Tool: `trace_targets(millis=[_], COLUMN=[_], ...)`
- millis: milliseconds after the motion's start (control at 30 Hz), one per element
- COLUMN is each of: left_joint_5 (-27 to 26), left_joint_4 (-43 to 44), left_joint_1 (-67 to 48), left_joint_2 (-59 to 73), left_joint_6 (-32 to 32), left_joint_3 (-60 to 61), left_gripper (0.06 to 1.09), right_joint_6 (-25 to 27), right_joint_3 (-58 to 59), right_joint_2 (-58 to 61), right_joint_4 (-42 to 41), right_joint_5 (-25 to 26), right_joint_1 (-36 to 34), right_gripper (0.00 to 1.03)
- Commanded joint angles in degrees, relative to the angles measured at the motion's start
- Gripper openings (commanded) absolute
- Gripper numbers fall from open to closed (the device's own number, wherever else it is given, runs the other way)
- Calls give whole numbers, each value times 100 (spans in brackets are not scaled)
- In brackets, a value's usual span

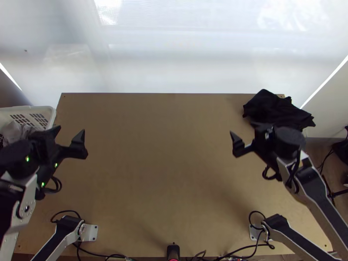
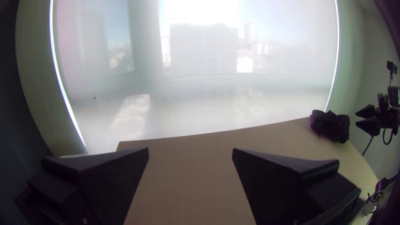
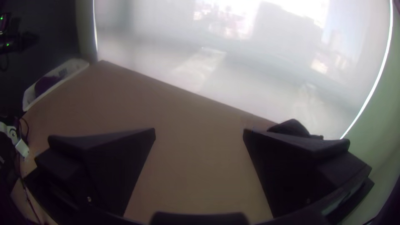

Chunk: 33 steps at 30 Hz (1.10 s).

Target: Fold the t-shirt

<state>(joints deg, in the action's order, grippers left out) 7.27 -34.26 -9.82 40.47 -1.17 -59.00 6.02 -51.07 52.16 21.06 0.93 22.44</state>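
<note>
While the left gripper (image 1: 69, 130) hangs over the left side of the table (image 1: 165, 152), its two fingers stand wide apart with nothing between them. Across on the right, the right gripper (image 1: 242, 130) matches it, spread and empty, the bare tabletop seen between its fingers in its own wrist view. And just beyond that one, here's our likely t-shirt: a black cloth (image 1: 278, 111), bunched at the far right corner, part of it seeming to spill past the table's side edge. Nothing is spread in the middle, so I'd call this the very start, with fetching that cloth the probable opening move.

Now, the danger! Dark folds hide collar, sleeves and hem, so a grab could take several layers and drag the shirt out as a lump. A pinch that's too shallow may lose it altogether. Knock it outward with the right arm and the overhanging part could pull the rest off the table. Spread it crooked, and every fold after that comes out skewed. Farther left, the white basket (image 1: 48, 111) with pale cloth (image 1: 13, 130) inside sits close by the left arm; a careless swing could clip its rim. Lettering? No print I can make out on the black fabric, the grippers or the basket.
</note>
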Motion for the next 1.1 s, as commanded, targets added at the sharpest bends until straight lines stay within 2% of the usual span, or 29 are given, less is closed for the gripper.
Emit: trace_targets(millis=[0, 100, 133, 200, 300, 367, 467, 500, 600, 667, 767, 867, 933, 1067], left_joint_5=[319, 302, 302, 284, 284, 284, 284, 293, 266, 187, 196, 205, 187, 170], left_joint_4=[200, 789, 956, 1115, 1115, 1440, 2099, 2090, 1950, 1923, 1976, 2547, 2248, 2283], left_joint_1=[16, 60, 130, 323, 499, 596, 684, 684, 701, 640, 640, 701, 701, 561], left_joint_2=[-1920, -3054, -3423, -4012, -4056, -4064, -4064, -4064, -4056, -4056, -4056, -4064, -4003, -4056], left_joint_6=[-393, -674, -744, -885, -823, -657, -323, -191, -94, 293, 345, 372, 442, 750], left_joint_3=[1664, 2481, 2736, 3184, 3492, 3773, 4266, 4406, 4775, 4775, 4802, 5267, 5470, 5461], left_gripper=[103, 103, 103, 103, 103, 103, 103, 103, 103, 103, 103, 103, 103, 103], right_joint_6=[-268, 48, 110, 154, -22, -48, -259, -514, -576, -541, -778, -813, -857, -901], right_joint_3=[1846, 2470, 2646, 2980, 3657, 3903, 4131, 4166, 4316, 4527, 4571, 4571, 4571, 4571], right_joint_2=[-1955, -2922, -3177, -3696, -5137, -5190, -5225, -5225, -5225, -5243, -5216, -5216, -5216, -5216], right_joint_4=[-287, -304, -304, -295, -708, -963, -1148, -1157, -1359, -1376, -1042, -1034, -1016, -998], right_joint_5=[531, 1015, 1296, 1542, 1981, 2245, 2289, 2289, 2298, 2289, 2289, 2289, 2280, 2280], right_joint_1=[402, 639, 674, 595, 419, 314, 165, 147, 121, 59, 24, 15, 15, 24], right_gripper=[98, 98, 98, 98, 98, 98, 98, 98, 98, 98, 98, 98, 98, 98])
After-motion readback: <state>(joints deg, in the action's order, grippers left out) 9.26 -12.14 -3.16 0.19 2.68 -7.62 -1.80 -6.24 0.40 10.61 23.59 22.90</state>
